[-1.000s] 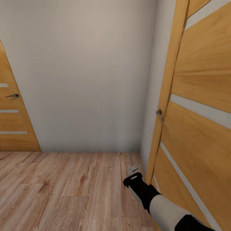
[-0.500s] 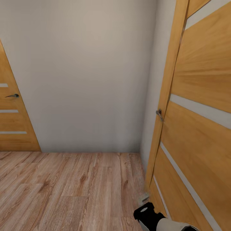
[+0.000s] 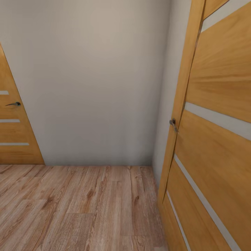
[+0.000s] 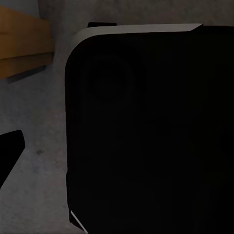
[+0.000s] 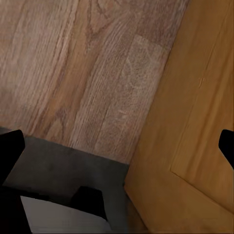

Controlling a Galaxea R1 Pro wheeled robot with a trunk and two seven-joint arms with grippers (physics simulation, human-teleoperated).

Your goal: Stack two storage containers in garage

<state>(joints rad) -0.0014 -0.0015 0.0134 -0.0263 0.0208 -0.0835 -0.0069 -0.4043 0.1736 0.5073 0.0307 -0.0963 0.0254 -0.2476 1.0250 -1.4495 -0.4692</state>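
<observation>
At the far left of the head view stands a wooden door with pale stripes and a dark lever handle. A plain grey-white wall takes up the middle, meeting a light wood plank floor that spreads over the lower part of the frame. On the right a second wooden door stands very near the camera, with a metal handle on its edge.

No storage bin can be seen here, so where the 2 bins sit cannot be told from this moment; the robot looks to be on its way between rooms.

In the left wrist view a large dark rounded panel blocks most of the frame, with grey ground beside it and a dark tip at the lower left edge. How far the left tool stands open cannot be told.

In the right wrist view, the right tool shows 2 dark tips at the left and right edges, spread wide with nothing between them, over planks and the door's lower edge.

As a judgement, thin-walled open bins should be light but flexible, with slick sides. Pinching the rim on a long wall near its middle, or holding opposite walls with both tools, would suit them best.
</observation>
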